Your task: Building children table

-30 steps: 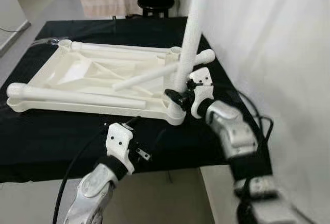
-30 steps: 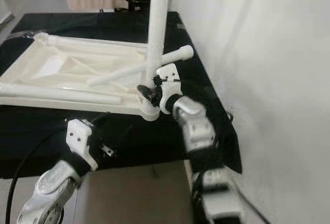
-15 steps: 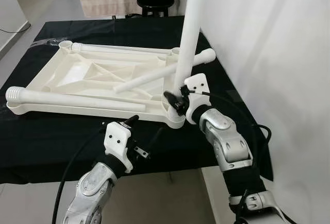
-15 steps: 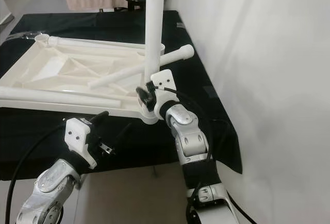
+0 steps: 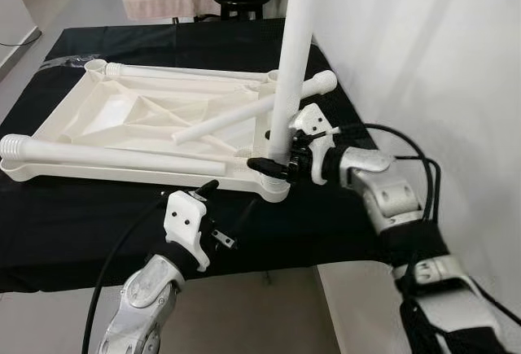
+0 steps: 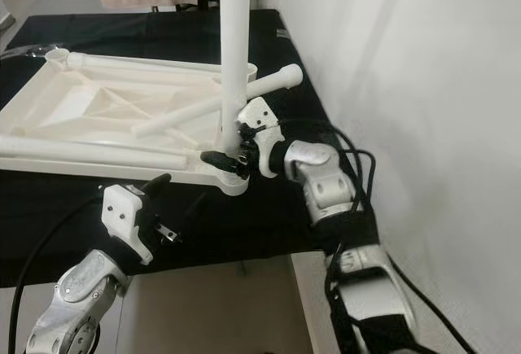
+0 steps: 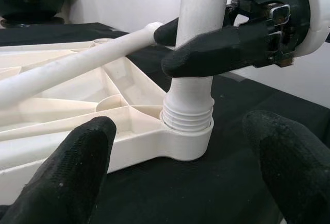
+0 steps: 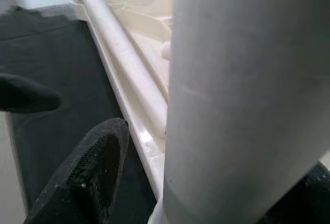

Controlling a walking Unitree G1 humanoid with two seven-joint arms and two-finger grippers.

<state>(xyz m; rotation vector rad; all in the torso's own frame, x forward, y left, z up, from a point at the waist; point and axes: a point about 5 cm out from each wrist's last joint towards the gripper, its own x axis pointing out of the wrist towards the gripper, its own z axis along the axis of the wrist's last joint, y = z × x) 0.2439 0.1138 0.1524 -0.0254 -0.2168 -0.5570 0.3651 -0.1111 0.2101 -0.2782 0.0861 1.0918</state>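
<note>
Since the earlier frame, right arm has swung outward to the right, its wrist now level. Black-draped worktop (image 5: 73, 224) carries the upturned white tabletop (image 5: 138, 130). Upright leg (image 5: 291, 61) stands threaded in the near right corner socket (image 7: 186, 131). Right pincer (image 5: 273, 161) is open around the leg's base. Left pincer (image 5: 224, 201) hovers released at the near edge, fingers (image 7: 85, 152) spread.

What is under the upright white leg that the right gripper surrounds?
The upright leg stands in the tabletop's corner socket, threads still showing above it. The right gripper's open fingers surround it there. Inside the socket is hidden.
</note>
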